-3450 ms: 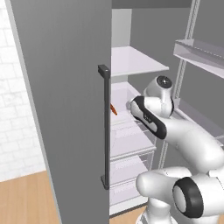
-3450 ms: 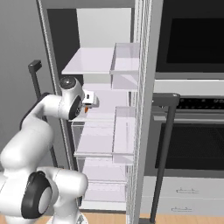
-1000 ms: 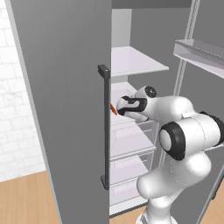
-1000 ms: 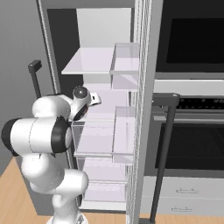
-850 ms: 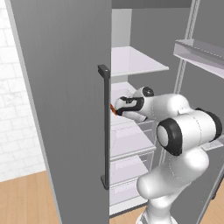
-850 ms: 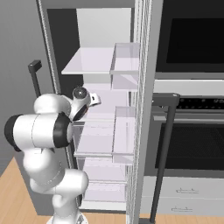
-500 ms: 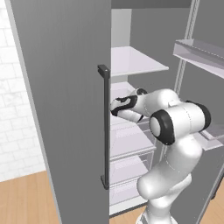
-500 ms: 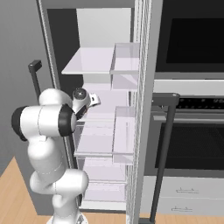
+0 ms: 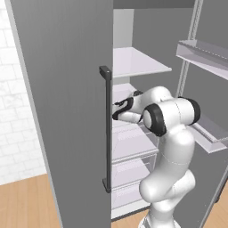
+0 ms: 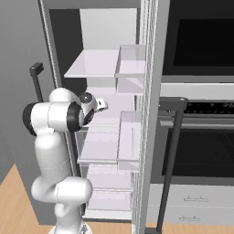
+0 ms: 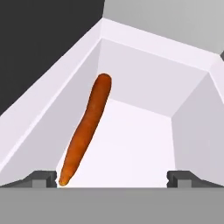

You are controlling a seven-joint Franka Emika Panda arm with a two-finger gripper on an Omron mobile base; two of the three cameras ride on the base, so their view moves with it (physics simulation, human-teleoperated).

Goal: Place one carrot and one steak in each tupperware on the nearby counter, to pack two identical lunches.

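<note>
Reaching into the fridge shelf [image 11: 144,144] with the end effector [image 11: 113,177] spread wide and empty, risking a missed pinch since the carrot [image 11: 85,127] is lying far off-centre, against the side wall beside one fingertip [image 11: 43,177].

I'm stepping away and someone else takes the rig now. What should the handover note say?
Tool: open, holding nothing, reached into the fridge at a middle shelf.
Carrot: lies in a white fridge bin, right ahead of the tool, its thin end beside one fingertip, off-centre between the tips.
Steak, tupperware, counter: not seen from here.
Done: nothing packed that can be seen.
Left: probably centre on the carrot, grasp it, carry it out; then the rest.
</note>
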